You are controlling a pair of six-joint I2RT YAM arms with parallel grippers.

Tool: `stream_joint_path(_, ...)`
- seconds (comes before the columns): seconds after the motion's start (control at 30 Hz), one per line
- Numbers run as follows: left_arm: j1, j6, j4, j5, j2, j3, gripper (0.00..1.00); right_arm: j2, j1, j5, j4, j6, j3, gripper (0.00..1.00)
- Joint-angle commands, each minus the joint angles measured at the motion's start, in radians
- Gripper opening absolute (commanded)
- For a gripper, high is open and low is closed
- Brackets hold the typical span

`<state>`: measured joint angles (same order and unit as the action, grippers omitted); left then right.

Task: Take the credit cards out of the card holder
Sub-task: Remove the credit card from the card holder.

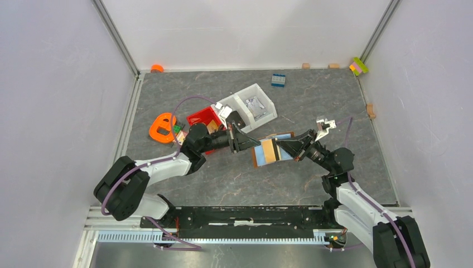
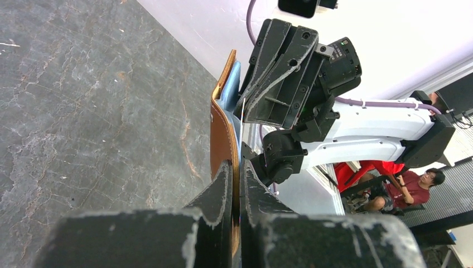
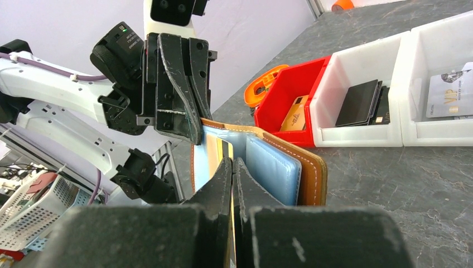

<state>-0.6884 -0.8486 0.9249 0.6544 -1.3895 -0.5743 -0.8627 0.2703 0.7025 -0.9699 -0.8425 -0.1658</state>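
**Q:** What surface and room are shown?

**A:** A dark grey, marble-veined counter [image 1: 223,184] is seen, closed in on three sides by plain white walls [image 1: 56,111] set in metal framing. Towards its far half, a white two-compartment bin [image 3: 357,61] is placed just beside a red bin [image 3: 287,95]. A few black cards are seen in the nearer white compartment. An orange plastic loop [image 1: 156,134] lies left of the red bin, and a blue brick [image 1: 278,80] lies near the back wall. Beyond the rig, a seated person in a red shirt [image 2: 421,181] is visible.

**Q:** Where is the card holder located?

**A:** The brown card holder [image 3: 309,167] is held opened between the two arms, over the middle of the counter, with its pale blue pockets exposed.

**Q:** How are the pincers set?

**A:** The left pincer [image 2: 235,167] is pressed together on the holder's brown leather edge. The right pincer [image 3: 231,163] is pinched on the orange-tan credit card [image 3: 213,159], which is lodged in a pocket and marked by a black stripe.
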Motion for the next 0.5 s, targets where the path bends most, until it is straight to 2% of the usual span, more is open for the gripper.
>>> stream_joint_path(0.0, 0.003, 0.005, 0.042, 0.001, 0.021, -0.001, 0.02, -0.007, -0.008, -0.008, -0.039, -0.010, 0.006, 0.00)
stream_joint_path(0.07, 0.002, 0.002, 0.047, 0.002, 0.020, 0.001, 0.02, -0.031, -0.009, 0.026, -0.073, -0.027, 0.001, 0.01)
stream_joint_path(0.1, 0.003, 0.000, 0.051, 0.003, 0.020, 0.002, 0.02, -0.046, -0.007, 0.040, -0.115, -0.045, 0.003, 0.05)
stream_joint_path(0.2, 0.005, -0.013, 0.064, 0.009, 0.023, 0.003, 0.02, -0.082, -0.006, 0.071, -0.224, -0.088, 0.021, 0.30)
stream_joint_path(0.27, 0.007, -0.020, 0.070, 0.015, 0.034, 0.003, 0.02, -0.089, -0.005, 0.074, -0.228, -0.083, 0.023, 0.39)
stream_joint_path(0.47, 0.008, -0.044, 0.123, 0.041, 0.066, 0.014, 0.02, -0.113, 0.033, 0.065, -0.208, -0.051, 0.014, 0.43)
